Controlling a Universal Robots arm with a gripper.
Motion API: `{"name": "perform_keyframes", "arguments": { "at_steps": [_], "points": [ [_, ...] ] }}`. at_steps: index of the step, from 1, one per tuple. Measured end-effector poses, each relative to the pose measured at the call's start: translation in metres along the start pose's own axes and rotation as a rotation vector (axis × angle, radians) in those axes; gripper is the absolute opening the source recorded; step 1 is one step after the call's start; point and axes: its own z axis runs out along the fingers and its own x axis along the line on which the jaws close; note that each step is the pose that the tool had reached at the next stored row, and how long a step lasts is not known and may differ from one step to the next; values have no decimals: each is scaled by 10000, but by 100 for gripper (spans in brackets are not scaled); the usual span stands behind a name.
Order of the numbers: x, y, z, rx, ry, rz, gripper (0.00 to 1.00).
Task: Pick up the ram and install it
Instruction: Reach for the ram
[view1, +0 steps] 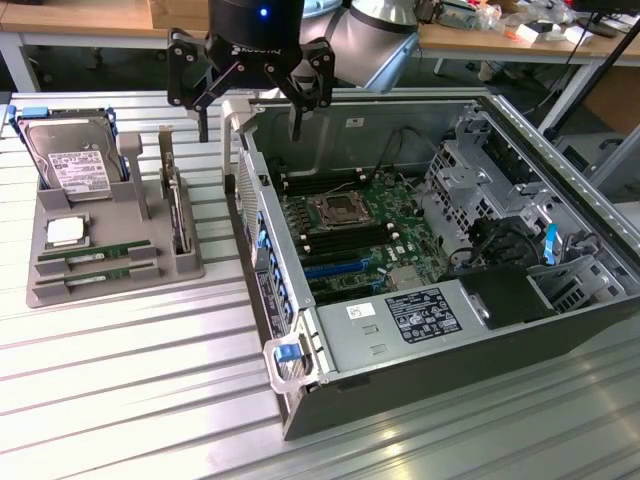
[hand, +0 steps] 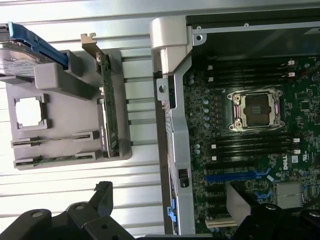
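"Is the ram (view1: 95, 251) in the computer yet?"

"No. It lies by its twin (view1: 100, 272) in the gray tray (view1: 110, 292) on the bench (view1: 130, 380), on the exterior view's left."

"And the jaws?"

"Wide apart, holding nothing, up over the case's (view1: 450, 370) far edge. The slots (view1: 318, 184) look empty. All the work is left."

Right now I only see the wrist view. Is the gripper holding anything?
Observer: No, the gripper is open and empty, above the case wall beside the tray.
Operator: How does the drive sit? I see just its edge.
Observer: It stands tilted at the tray's end, label showing.
Operator: What's past the blue slots?
Observer: A labelled grey box lies across that end.
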Motion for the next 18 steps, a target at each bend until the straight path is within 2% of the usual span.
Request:
{"name": "perform_keyframes", "arguments": {
  "at_steps": [18],
  "points": [
    [87,-7,4,0,0,0,99]
  ]
}}
